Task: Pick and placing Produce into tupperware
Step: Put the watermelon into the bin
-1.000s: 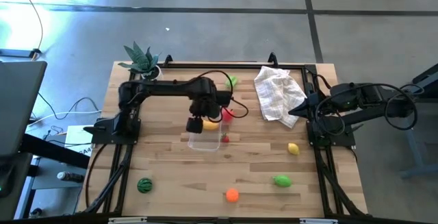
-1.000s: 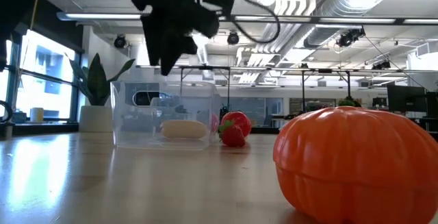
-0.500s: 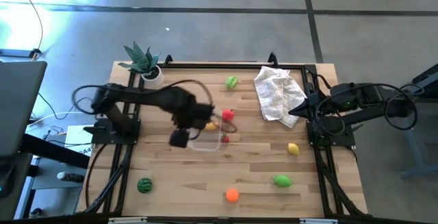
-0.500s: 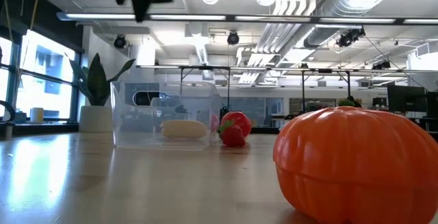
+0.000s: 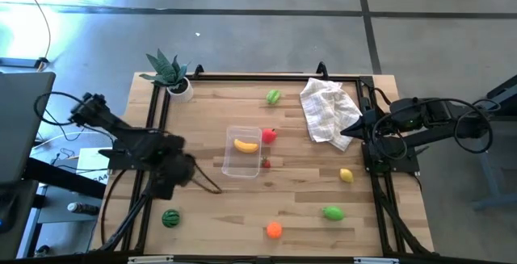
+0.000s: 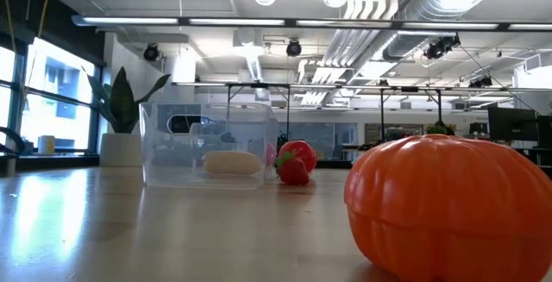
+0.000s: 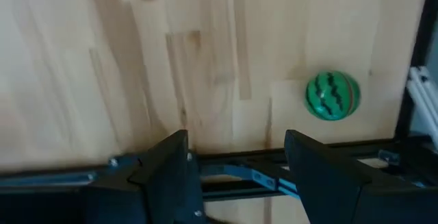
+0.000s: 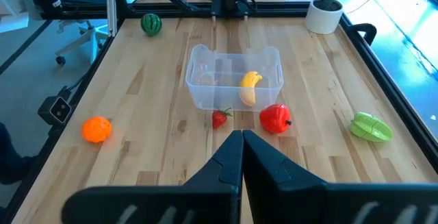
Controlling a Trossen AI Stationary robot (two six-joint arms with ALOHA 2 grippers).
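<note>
Hovering near watermelon (image 5: 170, 218), left pincer (image 5: 166, 185) spread w/ nothing; banana (image 5: 246, 144) in tupperware (image 5: 230, 167)

The tupperware (image 5: 243, 152) is clear, and a yellow banana (image 5: 246, 144) lies inside it. Just beside the tupperware sit two red pieces (image 5: 269, 135), one larger than the other. Well apart from the tupperware are a green watermelon (image 7: 332, 96) with dark stripes, an orange (image 5: 275, 230), a yellow lemon (image 5: 346, 175) and two light green pieces (image 5: 333, 212).
</note>
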